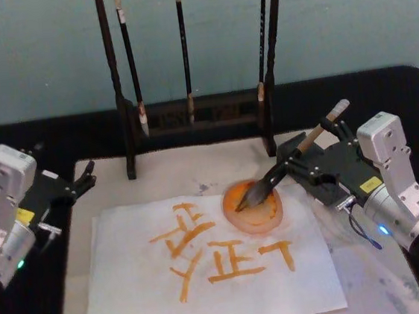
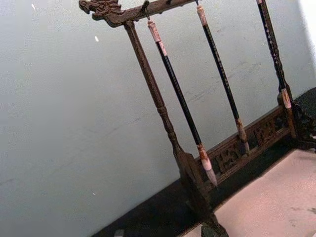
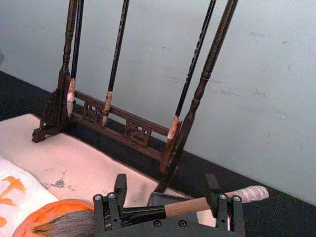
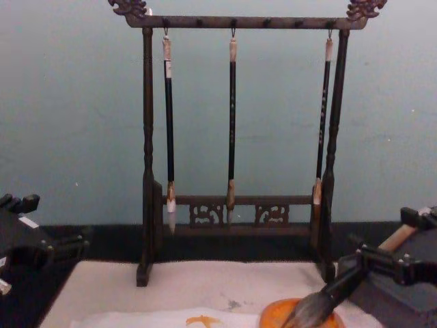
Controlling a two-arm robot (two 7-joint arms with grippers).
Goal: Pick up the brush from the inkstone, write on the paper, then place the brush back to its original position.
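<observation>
On the tabletop [image 1: 412, 90] we see the felt mat [image 1: 196, 170] with the paper [image 1: 134, 300] lying on it, already covered in orange strokes. At the paper's right edge sits the orange inkstone [image 1: 269, 214]. The brush [image 1: 289, 165] slants with its bristles resting in that dish. The right gripper [image 1: 298, 163] has its fingers spread open at the brush's shaft, so a careless move could roll it off and smear the writing. The left gripper [image 1: 84, 179] sits parked at the mat's left (fingers fully spread).
</observation>
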